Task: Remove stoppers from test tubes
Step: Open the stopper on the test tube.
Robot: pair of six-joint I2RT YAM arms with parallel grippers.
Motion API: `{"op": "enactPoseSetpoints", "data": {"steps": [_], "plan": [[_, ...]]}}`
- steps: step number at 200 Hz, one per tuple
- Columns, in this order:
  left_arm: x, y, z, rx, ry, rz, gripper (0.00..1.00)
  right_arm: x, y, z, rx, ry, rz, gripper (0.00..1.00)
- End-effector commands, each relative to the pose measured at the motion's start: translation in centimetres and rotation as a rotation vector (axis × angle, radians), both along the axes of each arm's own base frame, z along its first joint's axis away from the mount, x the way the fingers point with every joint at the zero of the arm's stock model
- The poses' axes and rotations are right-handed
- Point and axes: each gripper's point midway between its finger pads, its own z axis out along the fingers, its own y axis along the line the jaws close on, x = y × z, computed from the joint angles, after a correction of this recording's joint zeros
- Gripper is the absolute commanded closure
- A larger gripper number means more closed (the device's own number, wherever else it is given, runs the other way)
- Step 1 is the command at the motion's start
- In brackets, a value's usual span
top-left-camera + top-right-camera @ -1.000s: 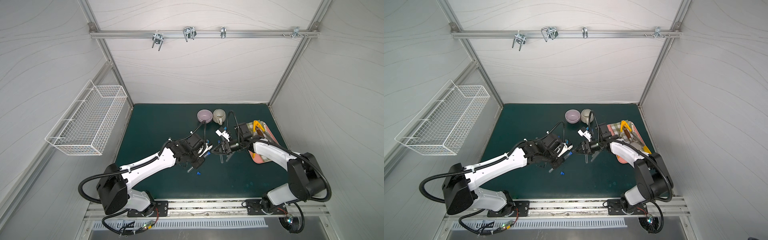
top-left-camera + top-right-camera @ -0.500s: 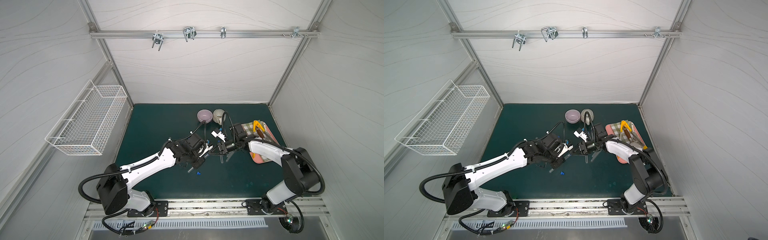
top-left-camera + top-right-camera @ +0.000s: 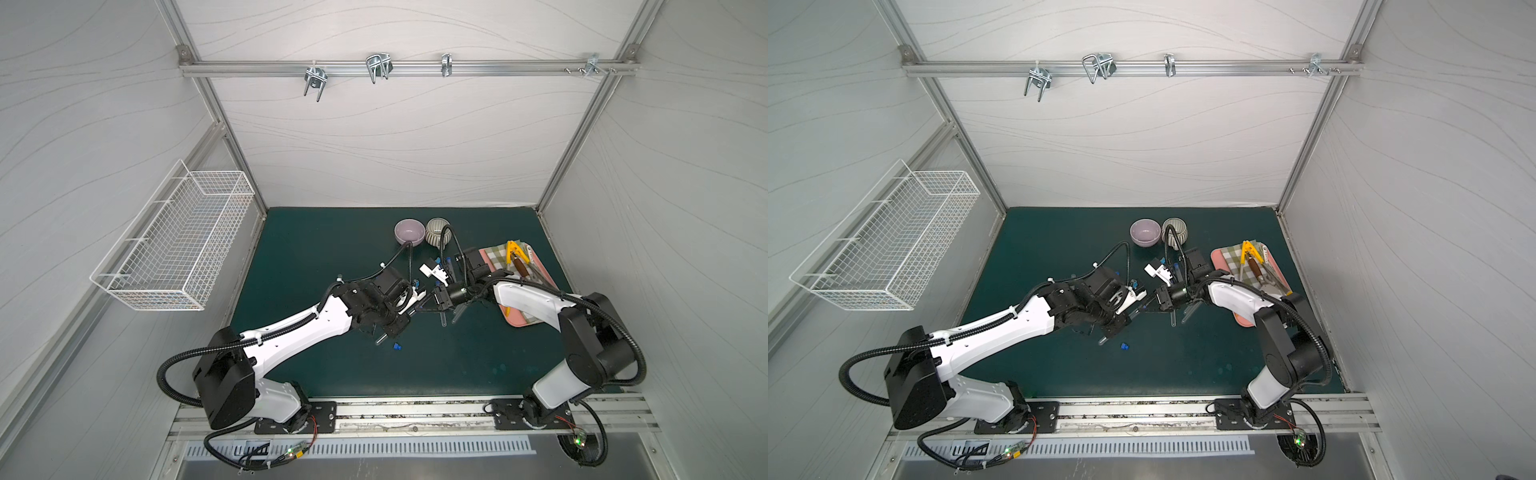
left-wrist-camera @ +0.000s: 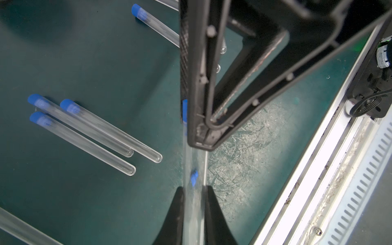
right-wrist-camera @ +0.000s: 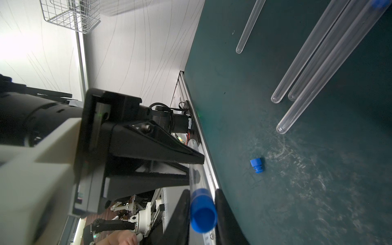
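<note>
Clamping test tube [image 4: 196, 161] in left gripper [image 4: 194, 188] at nine o'clock and pinching stopper [image 5: 203, 214] in right gripper [image 5: 202, 193] at three o'clock, risking slip or cracked tube from skewed pull.

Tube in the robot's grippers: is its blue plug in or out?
In. The right wrist view shows the blue stopper seated in the held tube, with the right gripper shut around it.

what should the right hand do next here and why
Probably pull the right hand straight back along the tube's axis, perhaps with a slight twist. Its fingers are closed on the blue stopper, which is not yet out of the test tube. The left hand clamps that tube farther down, so it looks braced for the pull.
</note>
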Motion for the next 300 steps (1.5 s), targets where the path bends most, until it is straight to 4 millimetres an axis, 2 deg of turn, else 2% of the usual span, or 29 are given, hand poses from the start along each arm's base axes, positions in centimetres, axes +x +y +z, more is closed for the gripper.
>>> {"op": "enactPoseSetpoints", "data": {"steps": [1,41,85,120,192,216,250,300], "plan": [[0.2,-0.4,0.6,-0.012,-0.032,-0.02,0.98,0.0,0.1,-0.2,-0.019,-0.034,0.01,0.83],[0.3,-0.1,0.4,0.001,-0.037,-0.017,0.99,0.1,-0.3,-0.5,-0.046,-0.049,0.002,0.83],[0.0,-0.3,0.0,0.02,-0.033,-0.027,1.0,0.3,-0.2,-0.1,-0.041,-0.056,0.0,0.74],[-0.1,-0.2,-0.3,0.032,-0.036,-0.029,1.0,0.4,0.0,0.1,-0.025,-0.055,0.001,0.74],[-0.1,-0.2,-0.4,0.036,-0.038,-0.031,1.0,0.5,-0.2,0.0,-0.027,-0.054,-0.008,0.85],[-0.1,-0.1,-0.4,0.036,-0.04,-0.03,1.0,0.6,-0.3,-0.1,-0.04,-0.06,-0.012,0.84],[-0.1,-0.1,-0.5,0.039,-0.038,-0.03,1.0,0.6,-0.5,-0.4,-0.052,-0.06,-0.015,0.79],[-0.1,-0.1,-0.6,0.043,-0.037,-0.032,1.0,0.8,-0.5,0.0,-0.039,-0.064,-0.019,0.77]]}}
